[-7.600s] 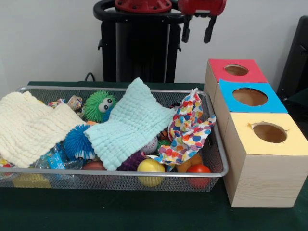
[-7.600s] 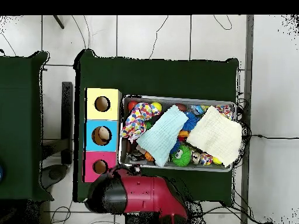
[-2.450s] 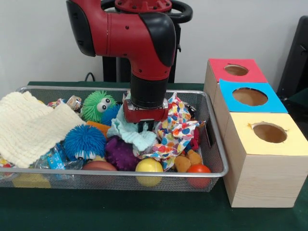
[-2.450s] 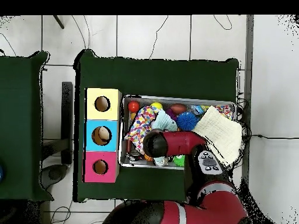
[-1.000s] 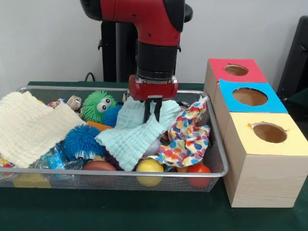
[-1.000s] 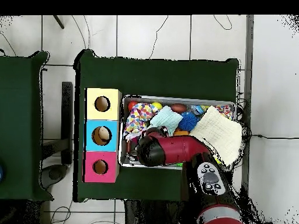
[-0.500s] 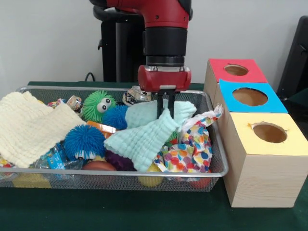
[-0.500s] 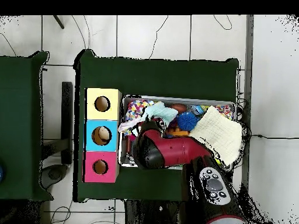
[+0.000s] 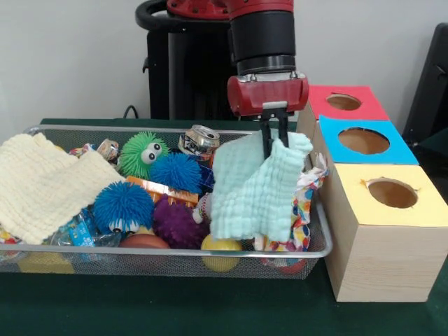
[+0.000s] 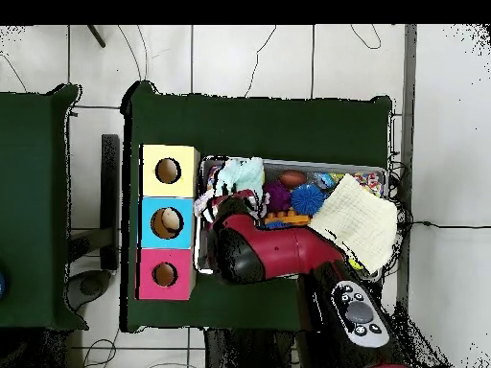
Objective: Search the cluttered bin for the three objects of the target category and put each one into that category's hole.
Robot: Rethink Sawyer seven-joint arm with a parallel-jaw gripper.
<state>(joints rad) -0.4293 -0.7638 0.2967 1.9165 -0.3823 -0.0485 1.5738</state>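
Front view shows the hand (image 9: 274, 137) clenched on the top edge of a mint green cloth (image 9: 253, 189), which hangs lifted above the right end of the wire bin (image 9: 168, 260). Just beside it stand three boxes with holes: red (image 9: 343, 103), blue (image 9: 364, 141), yellow (image 9: 388, 190).

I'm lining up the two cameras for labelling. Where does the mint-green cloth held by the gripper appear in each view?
Front view: the mint-green cloth hangs from the gripper at centre-right, over the bin's end nearest the boxes.
Overhead view: the cloth sits upper-left of centre, at the bin's left end, just above the red arm.
Shared landmark: the yellow-topped box, right beside the cloth in both views.
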